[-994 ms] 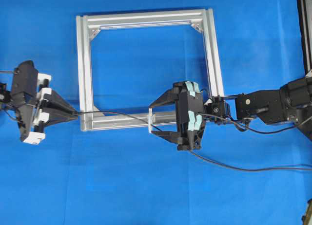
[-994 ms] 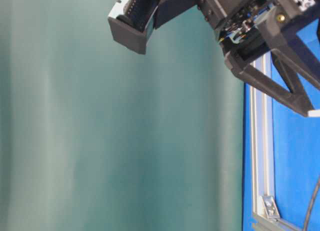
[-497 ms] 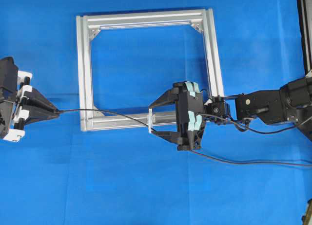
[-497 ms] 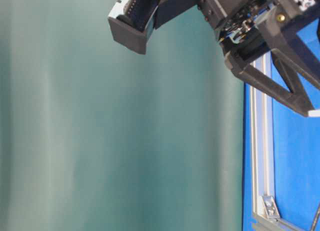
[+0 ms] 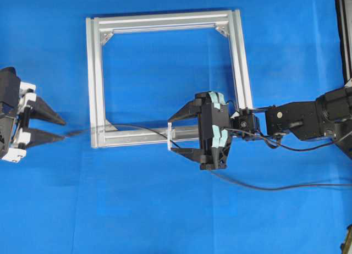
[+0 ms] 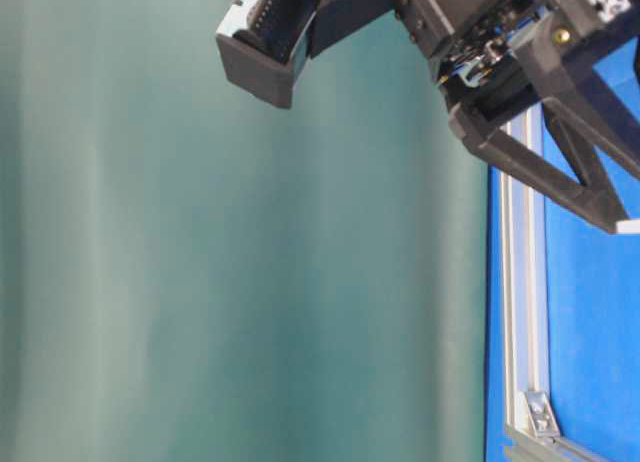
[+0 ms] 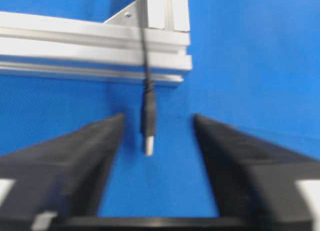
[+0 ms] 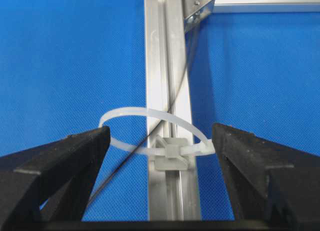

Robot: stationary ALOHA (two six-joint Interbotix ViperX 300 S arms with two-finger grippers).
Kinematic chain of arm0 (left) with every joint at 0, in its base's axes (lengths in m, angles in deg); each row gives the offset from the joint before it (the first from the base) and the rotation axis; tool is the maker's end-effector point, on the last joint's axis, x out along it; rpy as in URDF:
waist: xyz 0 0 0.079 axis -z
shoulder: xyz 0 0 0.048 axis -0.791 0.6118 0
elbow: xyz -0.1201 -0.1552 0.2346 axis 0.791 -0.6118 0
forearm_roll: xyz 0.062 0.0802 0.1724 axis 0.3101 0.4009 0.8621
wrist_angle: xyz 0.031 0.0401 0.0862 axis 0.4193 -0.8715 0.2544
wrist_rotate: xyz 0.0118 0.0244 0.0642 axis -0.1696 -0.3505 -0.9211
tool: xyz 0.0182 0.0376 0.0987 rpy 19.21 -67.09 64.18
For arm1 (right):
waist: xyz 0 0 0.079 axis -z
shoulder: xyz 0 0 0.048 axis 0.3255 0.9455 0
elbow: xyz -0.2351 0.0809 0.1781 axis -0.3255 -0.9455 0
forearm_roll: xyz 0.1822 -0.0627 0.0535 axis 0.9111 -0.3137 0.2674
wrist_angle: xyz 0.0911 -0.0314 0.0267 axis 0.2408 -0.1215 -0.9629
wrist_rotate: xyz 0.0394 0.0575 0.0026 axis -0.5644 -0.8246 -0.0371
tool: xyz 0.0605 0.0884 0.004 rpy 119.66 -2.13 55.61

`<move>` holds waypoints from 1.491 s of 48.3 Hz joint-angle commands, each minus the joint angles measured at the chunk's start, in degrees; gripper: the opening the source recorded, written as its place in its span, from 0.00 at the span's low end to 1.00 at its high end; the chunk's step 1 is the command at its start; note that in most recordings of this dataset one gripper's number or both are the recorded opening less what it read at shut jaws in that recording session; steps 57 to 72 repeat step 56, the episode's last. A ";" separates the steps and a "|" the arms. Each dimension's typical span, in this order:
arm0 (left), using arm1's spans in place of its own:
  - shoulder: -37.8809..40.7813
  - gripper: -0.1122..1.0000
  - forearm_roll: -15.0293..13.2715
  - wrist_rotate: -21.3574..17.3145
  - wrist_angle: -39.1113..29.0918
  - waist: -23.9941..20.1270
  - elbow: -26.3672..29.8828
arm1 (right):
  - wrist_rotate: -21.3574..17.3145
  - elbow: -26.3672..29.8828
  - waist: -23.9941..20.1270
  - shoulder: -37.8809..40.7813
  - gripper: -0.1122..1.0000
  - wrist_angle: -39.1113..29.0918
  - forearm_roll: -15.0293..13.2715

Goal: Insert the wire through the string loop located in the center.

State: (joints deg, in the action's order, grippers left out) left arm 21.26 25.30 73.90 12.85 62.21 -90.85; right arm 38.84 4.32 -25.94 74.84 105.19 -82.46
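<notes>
A square aluminium frame (image 5: pixel 225 23) lies flat on a blue cloth (image 5: pixel 165 210) that covers the whole table. Its bars are silver, with small corner brackets inside the corners. A white string loop (image 8: pixel 150 122) stands across the bar nearest the bottom of the overhead view, fixed by a small grey clasp on top of that bar.

The wire (image 5: pixel 137 128) runs through the loop: in the right wrist view it passes under the white arch and goes on along the bar toward the far corner. From there it crosses the frame's lower left corner, and its plug tip (image 7: pixel 148 122) lies on the cloth just outside the frame, between the spread fingers of the left gripper (image 5: pixel 52 128), touching neither. On the other side the wire trails away over the cloth toward the right edge.

The left gripper is apart and holds nothing. The right gripper (image 5: pixel 177 132) is also wide apart, one finger on either side of the loop, with the bar between them, not pressing it.

In the table-level view a plain green backdrop (image 6: pixel 230 282) fills most of the picture, with the right arm's black parts at the top.
</notes>
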 commanded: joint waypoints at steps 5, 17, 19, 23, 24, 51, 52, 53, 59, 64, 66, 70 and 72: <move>0.00 0.85 0.18 0.18 0.09 0.26 0.70 | 0.00 0.62 -0.44 -0.88 0.82 0.26 -0.18; -0.88 0.84 0.18 -0.09 -0.26 0.26 0.79 | 0.00 0.53 -0.44 -1.32 0.82 0.26 -0.18; -1.41 0.84 0.18 -0.26 -0.53 0.26 0.88 | 0.09 0.44 -0.53 -1.67 0.82 0.26 -0.18; -2.72 0.84 0.18 -0.62 -1.49 0.26 1.41 | 0.26 0.44 -0.44 -2.72 0.82 0.26 -0.18; -2.90 0.84 0.18 -0.62 -1.67 0.26 1.49 | 0.26 0.44 -0.44 -2.90 0.82 0.26 -0.18; -14.68 0.84 0.18 -0.97 -11.78 0.26 5.10 | 0.26 0.53 0.35 -9.23 0.82 -4.57 -0.18; -14.85 0.84 0.18 -0.97 -11.78 0.26 5.10 | 0.35 0.53 0.35 -9.40 0.82 -4.66 -0.26; -14.94 0.84 0.26 -0.97 -11.78 0.26 5.10 | 0.35 0.53 0.35 -9.49 0.82 -4.75 -0.26; -15.12 0.84 0.18 -0.97 -11.87 0.26 5.10 | 0.26 0.53 0.35 -9.93 0.82 -4.92 -0.26; -15.12 0.84 0.18 -0.97 -11.87 0.26 5.10 | 0.26 0.53 0.35 -9.93 0.82 -4.92 -0.26; -15.12 0.84 0.18 -0.97 -11.87 0.26 5.10 | 0.26 0.53 0.35 -9.93 0.82 -4.92 -0.26; -15.12 0.84 0.18 -0.97 -11.87 0.26 5.10 | 0.26 0.53 0.35 -9.93 0.82 -4.92 -0.26; -15.12 0.84 0.18 -0.97 -11.87 0.26 5.10 | 0.26 0.53 0.35 -9.93 0.82 -4.92 -0.26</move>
